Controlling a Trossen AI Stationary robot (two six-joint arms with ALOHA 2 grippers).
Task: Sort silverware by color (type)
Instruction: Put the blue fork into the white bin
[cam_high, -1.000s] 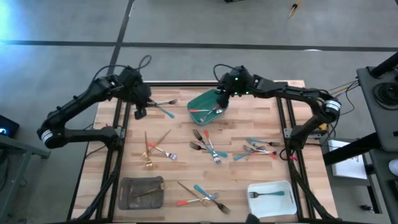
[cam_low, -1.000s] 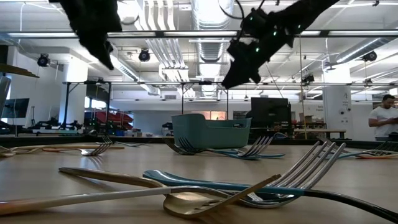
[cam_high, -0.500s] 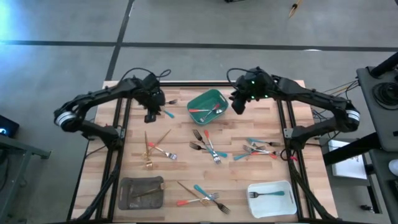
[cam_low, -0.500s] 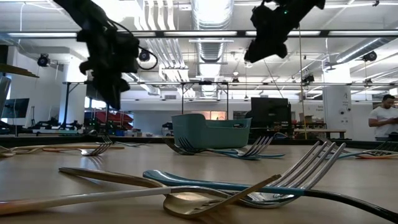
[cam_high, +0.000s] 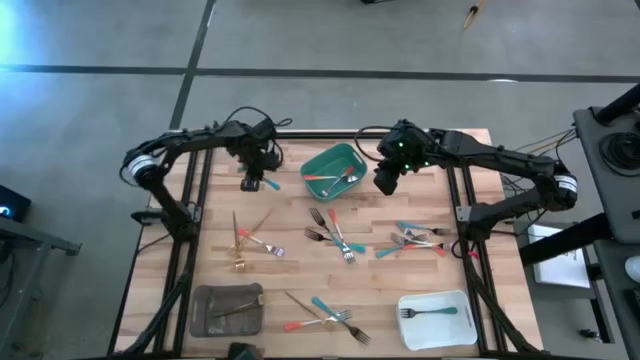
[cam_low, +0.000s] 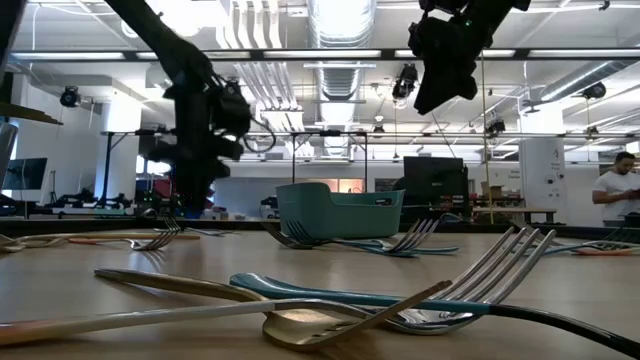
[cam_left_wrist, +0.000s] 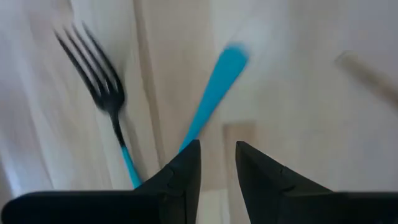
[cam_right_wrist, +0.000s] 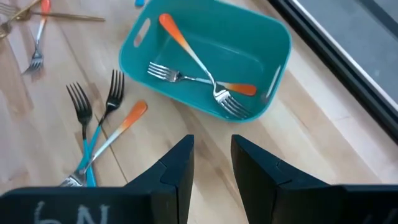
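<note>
Left claw (cam_high: 252, 181) moved down over teal forks (cam_left_wrist: 106, 102), fingers slightly apart, empty.

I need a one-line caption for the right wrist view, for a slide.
Right gripper, empty, above the wooden table beside a teal plastic tray holding two orange-handled silver forks.

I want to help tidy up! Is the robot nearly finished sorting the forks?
Not nearly. Done: two orange-handled forks in the teal tray, one teal-handled fork in the white tray. In hand: nothing visibly; the left gripper hovers by a teal-handled fork. Left: many forks scattered on the wooden table.
</note>
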